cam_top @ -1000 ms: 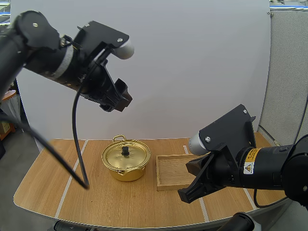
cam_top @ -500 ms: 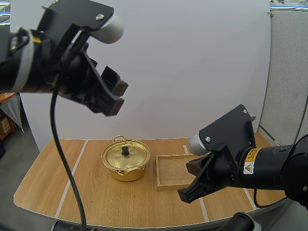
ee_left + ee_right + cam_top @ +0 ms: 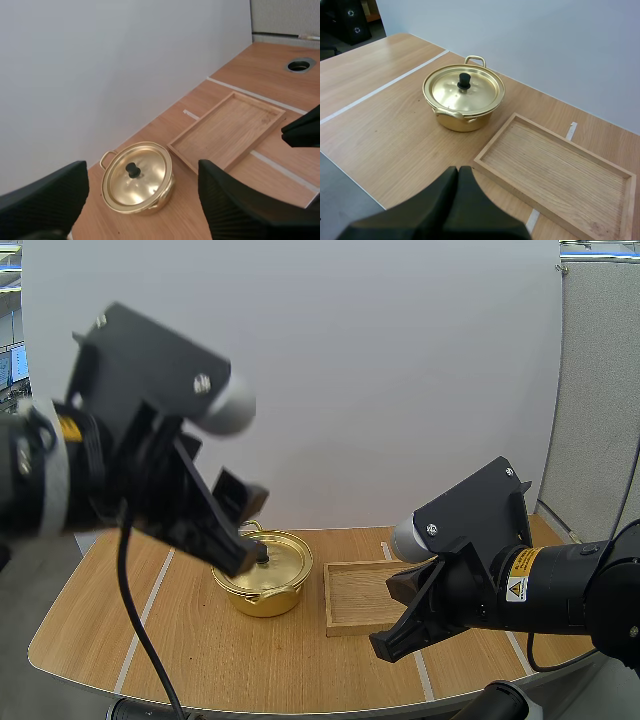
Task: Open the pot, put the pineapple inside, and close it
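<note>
The left pincer (image 3: 243,532) hangs released above the desk (image 3: 120,630). In the left wrist view its two ribbed fingers stand wide apart and the gold pot (image 3: 137,182) sits below and ahead of them, framed in the gap. That spread suited the job now done. The lid (image 3: 464,92) is seated flat on the pot, and its small black knob (image 3: 464,80) is the only thing a pincer could take it by, so the fingers needed room to drop on either side of it. The pincer is well above the knob and touches nothing.

The right pincer (image 3: 458,175) is clenched on nothing, its fingers lying together as one dark wedge. It hovers low over the near edge of the desk. The wooden tray (image 3: 555,165) lies just ahead of it and slightly to its right, and the pot is farther ahead on its left. I judge it is parked there to keep out of the other arm's path.

The tray's floor is bare wood. Opening and closing are both done. The next move calls for drawing the arms back to rest, away from the pot.
</note>
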Controlling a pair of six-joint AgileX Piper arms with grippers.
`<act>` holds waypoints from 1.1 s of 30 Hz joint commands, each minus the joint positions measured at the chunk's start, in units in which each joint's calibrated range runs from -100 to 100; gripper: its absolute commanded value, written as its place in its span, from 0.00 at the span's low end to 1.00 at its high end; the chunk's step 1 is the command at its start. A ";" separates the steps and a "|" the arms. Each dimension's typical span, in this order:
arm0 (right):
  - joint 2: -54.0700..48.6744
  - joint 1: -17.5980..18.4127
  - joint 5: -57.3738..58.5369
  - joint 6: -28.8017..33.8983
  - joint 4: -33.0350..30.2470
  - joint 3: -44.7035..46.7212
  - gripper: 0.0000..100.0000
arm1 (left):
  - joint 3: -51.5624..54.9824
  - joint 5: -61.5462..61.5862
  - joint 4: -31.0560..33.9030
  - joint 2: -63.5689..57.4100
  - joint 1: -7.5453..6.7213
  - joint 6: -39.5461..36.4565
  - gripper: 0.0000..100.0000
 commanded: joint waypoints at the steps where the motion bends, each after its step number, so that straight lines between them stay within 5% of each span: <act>1: -0.27 0.08 -0.42 0.17 -0.32 0.16 0.00 | 3.47 0.00 -0.06 -1.62 0.07 -0.96 0.50; 4: -0.27 0.08 -0.42 0.17 -0.32 0.16 0.00 | 6.25 0.00 -0.06 -3.24 0.07 -0.96 0.00; 19: -5.89 -7.02 -7.16 0.17 -0.33 0.16 0.00 | 9.28 -13.58 -0.06 -5.66 0.17 -10.08 0.00; 26: -6.69 -12.48 -15.20 0.60 0.41 0.01 0.00 | 9.28 -24.89 1.43 -9.30 3.14 -15.37 0.00; 33: -6.69 -17.00 -31.50 0.60 3.25 0.15 0.00 | 9.28 -37.85 1.43 -13.55 3.24 -17.31 0.00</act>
